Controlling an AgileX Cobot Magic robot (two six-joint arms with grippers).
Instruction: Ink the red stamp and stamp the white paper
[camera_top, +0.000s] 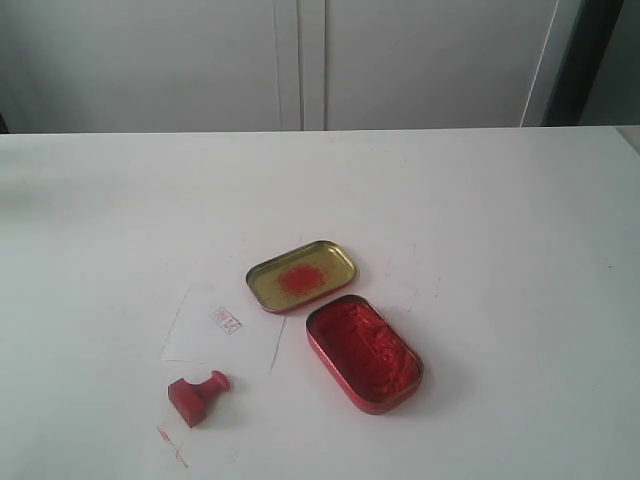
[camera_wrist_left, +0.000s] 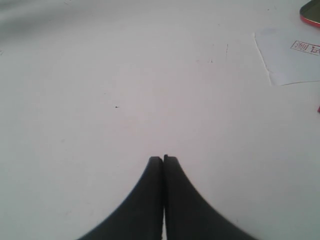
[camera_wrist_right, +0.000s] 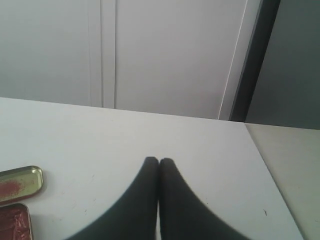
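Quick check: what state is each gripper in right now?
Left gripper: closed, holding nothing.
Right gripper: closed, holding nothing.

White table (camera_top: 480, 200), matte, lightly scuffed (a few faint red marks). Behind it, pale grey panels (camera_top: 150, 60) with a vertical seam (camera_top: 300, 60). Dark upright strip (camera_top: 590, 60) at far right. Light even, shadows soft.
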